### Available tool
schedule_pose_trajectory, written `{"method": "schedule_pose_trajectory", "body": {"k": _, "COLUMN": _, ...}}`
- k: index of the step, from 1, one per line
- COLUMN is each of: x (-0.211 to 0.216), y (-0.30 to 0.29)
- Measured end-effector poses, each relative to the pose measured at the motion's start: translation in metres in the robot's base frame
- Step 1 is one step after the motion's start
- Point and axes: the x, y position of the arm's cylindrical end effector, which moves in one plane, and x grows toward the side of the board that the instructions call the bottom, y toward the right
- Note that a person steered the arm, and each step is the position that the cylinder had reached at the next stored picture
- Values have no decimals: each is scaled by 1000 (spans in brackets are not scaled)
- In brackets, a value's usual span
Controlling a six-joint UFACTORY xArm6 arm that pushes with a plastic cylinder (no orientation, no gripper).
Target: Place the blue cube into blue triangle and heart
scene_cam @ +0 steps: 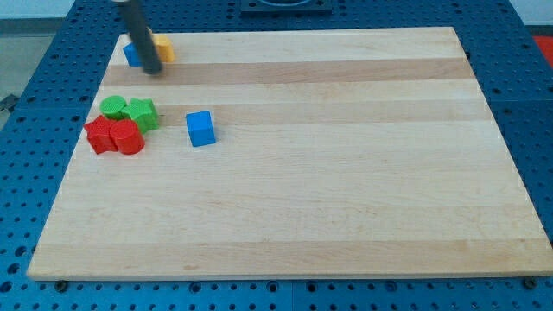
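**Blue cube sat apart from the far-left pair**

On the table [346, 216], the blue cube [200, 128] lay left of centre, right of two red blocks [114, 136] and two green blocks [130, 111]. Farther off, my tip [154, 71] touched a blue block [131, 54] beside a yellow block [163, 47]. The tool, a plain rod, clamped nothing.

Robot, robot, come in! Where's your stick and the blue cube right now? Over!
My tip at the view's top left, beside blue block and yellow block. Blue cube alone, untouched. Path between clear.
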Motion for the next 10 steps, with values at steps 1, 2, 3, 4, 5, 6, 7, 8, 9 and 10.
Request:
{"method": "schedule_pose_trajectory", "body": {"k": 1, "x": 16, "y": 82}}
{"method": "schedule_pose_trajectory", "body": {"k": 2, "x": 33, "y": 167}}
{"method": "schedule_pose_trajectory", "body": {"k": 3, "x": 76, "y": 244}}
{"method": "schedule_pose_trajectory", "body": {"k": 4, "x": 159, "y": 264}}
{"method": "schedule_pose_trajectory", "body": {"k": 5, "x": 209, "y": 221}}
{"method": "schedule_pose_trajectory", "body": {"k": 6, "x": 208, "y": 145}}
{"method": "schedule_pose_trajectory", "body": {"k": 7, "x": 185, "y": 82}}
{"method": "schedule_pose_trajectory", "body": {"k": 8, "x": 147, "y": 41}}
{"method": "schedule_pose_trajectory", "body": {"k": 9, "x": 113, "y": 11}}
{"method": "schedule_pose_trajectory", "body": {"k": 10, "x": 93, "y": 9}}
